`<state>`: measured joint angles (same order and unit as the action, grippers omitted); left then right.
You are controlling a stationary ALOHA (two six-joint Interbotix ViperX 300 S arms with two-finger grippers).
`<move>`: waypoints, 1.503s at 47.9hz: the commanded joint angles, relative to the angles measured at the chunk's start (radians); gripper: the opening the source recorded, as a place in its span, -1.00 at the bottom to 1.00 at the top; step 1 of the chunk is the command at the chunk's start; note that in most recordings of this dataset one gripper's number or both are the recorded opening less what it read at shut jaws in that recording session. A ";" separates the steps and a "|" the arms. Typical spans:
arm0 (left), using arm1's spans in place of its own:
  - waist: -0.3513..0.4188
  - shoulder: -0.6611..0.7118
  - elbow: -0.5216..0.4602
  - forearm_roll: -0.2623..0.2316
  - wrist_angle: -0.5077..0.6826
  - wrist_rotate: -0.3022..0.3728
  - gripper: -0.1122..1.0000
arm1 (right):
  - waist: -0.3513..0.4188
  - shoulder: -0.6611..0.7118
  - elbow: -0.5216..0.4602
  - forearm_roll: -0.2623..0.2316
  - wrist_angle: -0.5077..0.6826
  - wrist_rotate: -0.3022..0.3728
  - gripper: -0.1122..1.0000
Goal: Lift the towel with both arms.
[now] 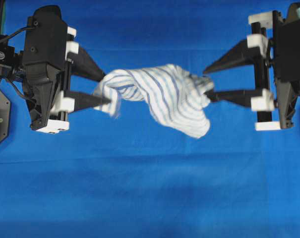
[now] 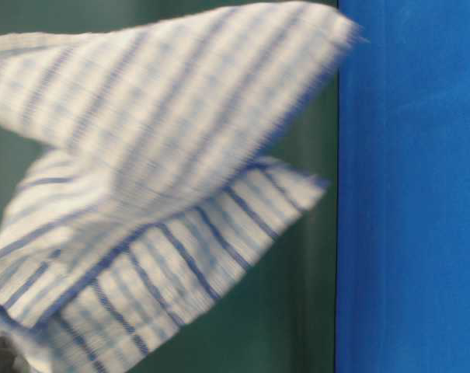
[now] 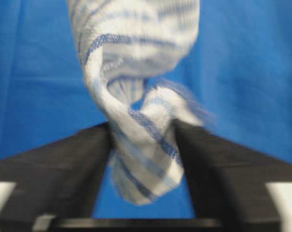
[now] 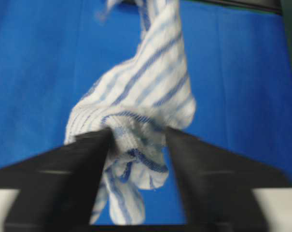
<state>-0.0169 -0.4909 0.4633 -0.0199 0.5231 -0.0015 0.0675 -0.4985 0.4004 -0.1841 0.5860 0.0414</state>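
The striped towel (image 1: 157,96) hangs bunched between the two arms above the blue tabletop (image 1: 150,188), one end lying between the spread fingers of the left tool (image 1: 102,88) and the other between those of the right tool (image 1: 208,83); both tools stand wide, neither pinching the cloth. It looks light, thin and limp, so it will likely sag and slip from any loose hold. The best hold is probably a gathered, twisted end, pinched deep between the fingers.

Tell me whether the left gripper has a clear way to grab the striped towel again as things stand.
Probably yes. The left gripper has its jaws spread, and an end of the striped towel lies right between its fingers with nothing in front. The blur suggests the cloth is moving, so it may slip out first.
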 commanded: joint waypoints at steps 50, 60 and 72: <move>-0.091 0.330 0.259 -0.011 -0.460 -0.018 0.85 | 0.123 0.362 0.215 0.041 -0.213 0.107 0.43; -0.107 0.505 0.247 -0.011 -0.529 -0.015 0.85 | 0.149 0.509 0.244 0.071 -0.313 0.107 0.43; -0.107 0.607 0.238 -0.011 -0.540 -0.015 0.85 | 0.147 0.597 0.258 0.086 -0.362 0.107 0.43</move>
<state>-0.1227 0.1181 0.7194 -0.0291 -0.0061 -0.0184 0.2148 0.0982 0.6642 -0.1012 0.2424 0.1457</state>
